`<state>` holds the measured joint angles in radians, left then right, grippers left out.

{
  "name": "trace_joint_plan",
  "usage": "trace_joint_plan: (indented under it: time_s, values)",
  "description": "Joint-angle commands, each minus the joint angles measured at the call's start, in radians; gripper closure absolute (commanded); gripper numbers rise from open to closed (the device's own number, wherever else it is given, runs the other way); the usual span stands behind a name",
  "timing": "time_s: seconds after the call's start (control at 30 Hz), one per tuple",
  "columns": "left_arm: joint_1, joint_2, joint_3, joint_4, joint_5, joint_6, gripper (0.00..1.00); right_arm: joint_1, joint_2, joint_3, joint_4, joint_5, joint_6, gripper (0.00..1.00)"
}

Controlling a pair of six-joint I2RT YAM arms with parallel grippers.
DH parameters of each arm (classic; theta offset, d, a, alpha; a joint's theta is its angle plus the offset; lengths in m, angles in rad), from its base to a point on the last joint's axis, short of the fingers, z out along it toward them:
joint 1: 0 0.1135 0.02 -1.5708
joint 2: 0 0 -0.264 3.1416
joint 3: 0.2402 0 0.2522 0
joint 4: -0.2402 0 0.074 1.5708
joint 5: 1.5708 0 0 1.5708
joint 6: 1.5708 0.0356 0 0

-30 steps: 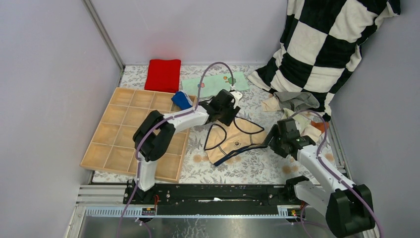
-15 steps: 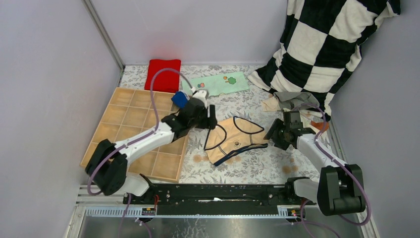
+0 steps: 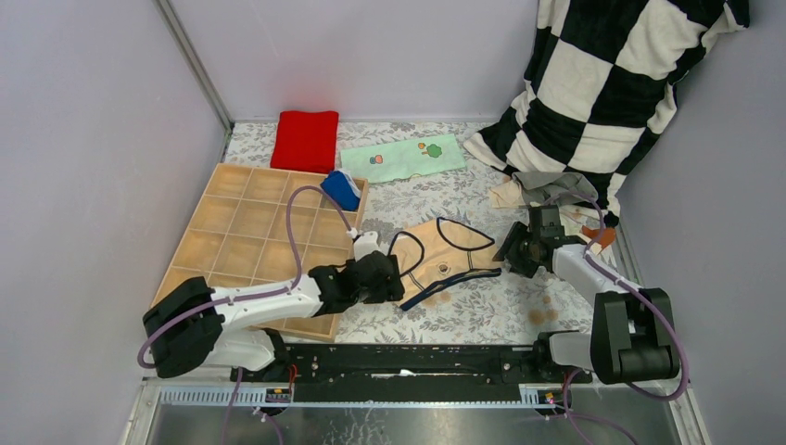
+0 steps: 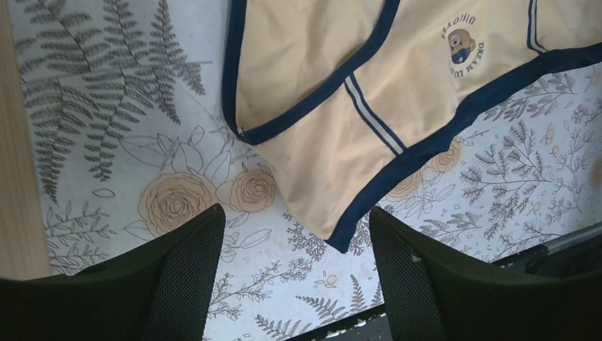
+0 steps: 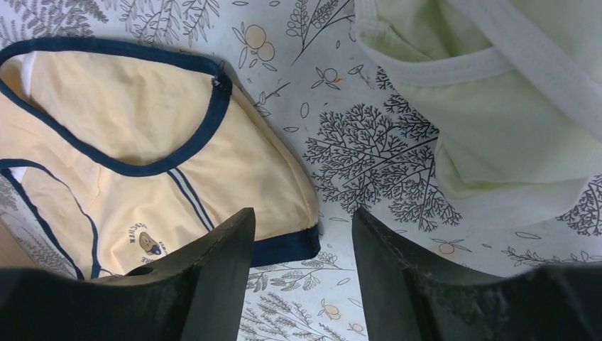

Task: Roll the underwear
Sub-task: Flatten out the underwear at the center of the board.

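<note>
The left arm has pulled back from the far side of the tan briefs (image 3: 443, 252) to their near left edge. The right claw (image 3: 512, 252) has edged slightly farther along their right side.

From above, the tan briefs lie flat in the middle of the table (image 3: 482, 315). The left claw (image 3: 397, 278) is at their 8 o'clock and the right claw at their 3 o'clock. The blue striped briefs (image 3: 341, 188) sit in a far right compartment of the wooden tray (image 3: 232, 243), at 10 o'clock from the tan pair. More underwear (image 3: 554, 189) is heaped at 2 o'clock, against the checked blanket (image 3: 602, 83).

In the left wrist view, the left claw (image 4: 294, 217) is spread wide and holds nothing. The near corner of the tan briefs (image 4: 319, 85) shows below, between its fingers (image 4: 177, 277).

In the right wrist view, the right claw (image 5: 302, 217) is spread, its fingers (image 5: 213, 277) either side of the dark-trimmed corner of the tan briefs (image 5: 142, 142). Pale green briefs (image 5: 511, 106) lie at 1 o'clock, apart from the tan pair.
</note>
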<state>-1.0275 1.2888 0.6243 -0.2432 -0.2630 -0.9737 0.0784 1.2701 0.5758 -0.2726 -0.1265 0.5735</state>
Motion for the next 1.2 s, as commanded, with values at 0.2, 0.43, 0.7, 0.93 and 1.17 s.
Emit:
trace_joint_plan:
  time_s: [0.2,0.43,0.7,0.93,1.17]
  values:
    - [-0.036,0.095,0.008,0.068,-0.064,-0.109,0.2,-0.005,0.051,-0.029,0.077,-0.076,0.004,0.65]
    - [-0.033,0.139,0.022,0.088,-0.074,-0.109,0.19,-0.007,0.005,-0.075,0.094,-0.063,0.063,0.85]
    - [-0.032,0.137,0.038,0.064,-0.097,-0.091,0.19,-0.008,-0.284,-0.164,-0.023,0.104,0.199,1.0]
    - [-0.031,0.139,0.034,0.063,-0.095,-0.089,0.19,-0.008,-0.51,-0.259,-0.096,0.066,0.301,0.67]
    - [0.017,0.1,0.027,0.064,-0.087,-0.078,0.18,-0.009,-0.558,-0.14,-0.199,0.122,0.188,0.47]
